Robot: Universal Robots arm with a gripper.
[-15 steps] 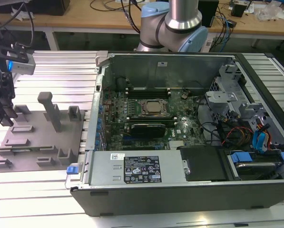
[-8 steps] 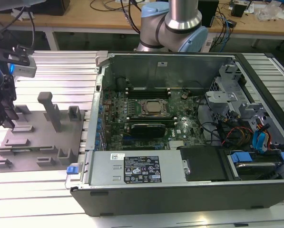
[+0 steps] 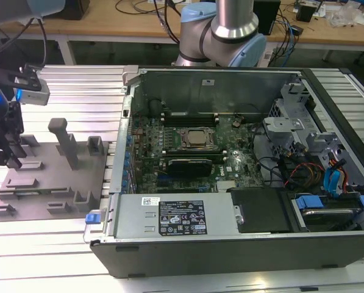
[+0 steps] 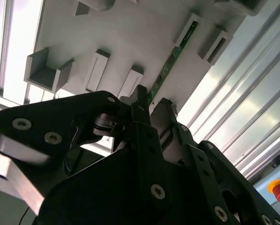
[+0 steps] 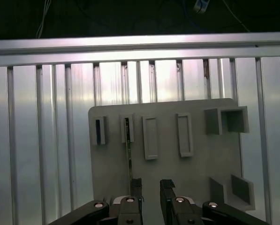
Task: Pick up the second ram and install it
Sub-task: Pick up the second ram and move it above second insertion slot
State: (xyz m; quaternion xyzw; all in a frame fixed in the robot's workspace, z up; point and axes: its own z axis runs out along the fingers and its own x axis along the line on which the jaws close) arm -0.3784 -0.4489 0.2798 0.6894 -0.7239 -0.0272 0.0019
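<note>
The second ram [image 4: 171, 61] is a thin green stick standing on edge in slots of the grey holder tray [image 3: 47, 183]. In the first wrist view the ram [image 5: 129, 150] is seen edge-on, and its near end reaches one fingertip [image 5: 137, 183]. My gripper [image 5: 151, 185] hangs just above the tray at the exterior view's left [image 3: 8, 155]. It is open, with a clear gap between the black fingers and nothing clamped. In the second wrist view my gripper [image 4: 151, 105] sits right at the stick's near end.
The open computer case [image 3: 328, 256] lies at the exterior view's right of the tray, with the motherboard [image 3: 188, 146] and its memory slots [image 3: 188, 115] showing. Upright posts [image 3: 64, 140] rise from the tray. Ribbed aluminium table [image 5: 36, 140] lies all around, and the arm's base [image 3: 221, 43] stands behind the case.
</note>
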